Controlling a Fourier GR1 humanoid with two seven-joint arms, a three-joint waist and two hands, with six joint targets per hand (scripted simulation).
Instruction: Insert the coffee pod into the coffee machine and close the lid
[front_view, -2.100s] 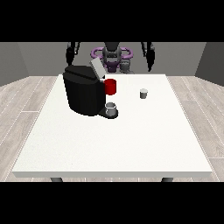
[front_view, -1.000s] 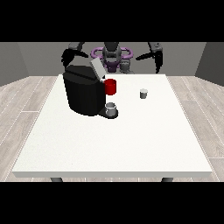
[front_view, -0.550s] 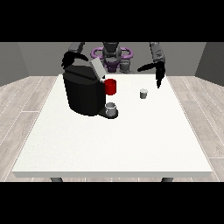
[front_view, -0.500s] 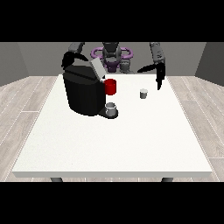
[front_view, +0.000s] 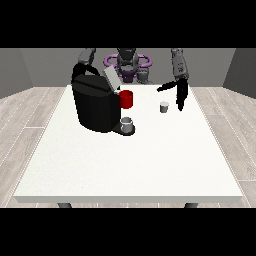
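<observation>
A black coffee machine (front_view: 96, 107) stands at the table's back left, its grey lid (front_view: 111, 78) tilted up and open. A small grey cup (front_view: 127, 124) sits on its front tray. The coffee pod (front_view: 164, 106), small and pale grey, stands on the table right of the machine. The hand at the view's right (front_view: 180, 96) hangs just right of the pod, fingers straight and pointing down, thumb spread out to the left above the pod; it holds nothing. The hand at the view's left is partly hidden behind the machine; its upper part shows.
A red pod holder is fixed to the machine's side, above the grey cup. The white table (front_view: 130, 165) stretches wide toward the camera. The robot's torso (front_view: 128, 64) is at the far edge.
The arm at the view's right has swung in from beside the torso and come down, bringing its hand close to the right of the pod. Machine and pod have not moved.
</observation>
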